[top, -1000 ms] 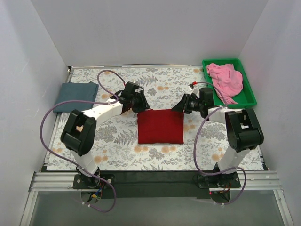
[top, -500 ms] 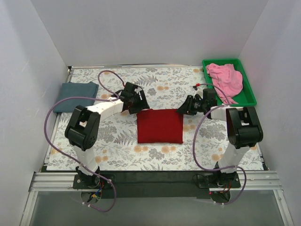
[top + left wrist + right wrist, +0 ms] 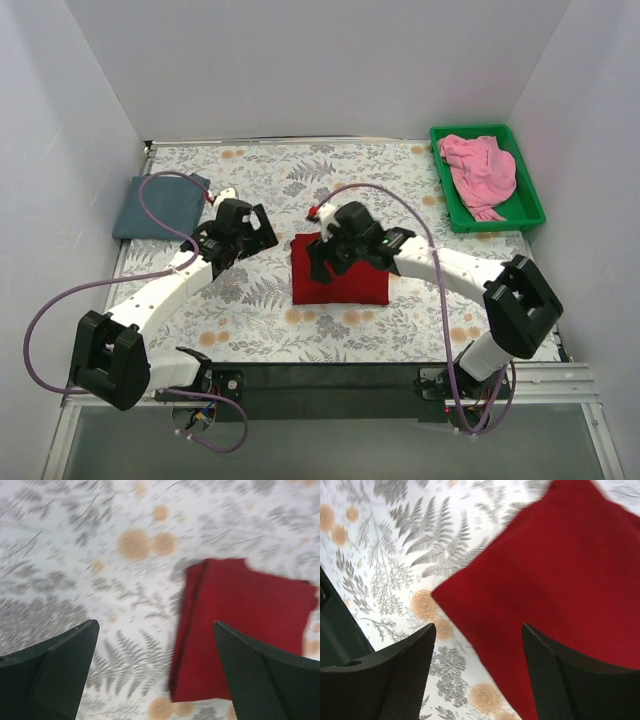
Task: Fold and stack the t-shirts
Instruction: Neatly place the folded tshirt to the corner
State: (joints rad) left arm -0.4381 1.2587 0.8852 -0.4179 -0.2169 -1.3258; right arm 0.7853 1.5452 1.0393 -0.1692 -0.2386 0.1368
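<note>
A dark red t-shirt (image 3: pixel 350 282) lies folded into a rectangle at the middle of the table. My right gripper (image 3: pixel 325 255) hovers open over its far left part; in the right wrist view the red t-shirt (image 3: pixel 560 570) fills the right side between and beyond the spread fingers of that gripper (image 3: pixel 479 626), which hold nothing. My left gripper (image 3: pixel 262 230) stands wide open just left of the shirt, and the left wrist view of this gripper (image 3: pixel 154 624) has the red shirt (image 3: pixel 240 630) by its right finger. A slate blue-grey t-shirt (image 3: pixel 160 205) lies folded at far left. A pink t-shirt (image 3: pixel 480 170) lies crumpled in the bin.
A green plastic bin (image 3: pixel 500 227) stands at the back right corner and holds the pink shirt. The table wears a floral cloth (image 3: pixel 250 310). White walls close in the left, back and right sides. Purple cables loop off both arms.
Both grippers have opened and left the red shirt's far corners. The left arm drew back to the left; the right arm swung left across the shirt's far edge.
</note>
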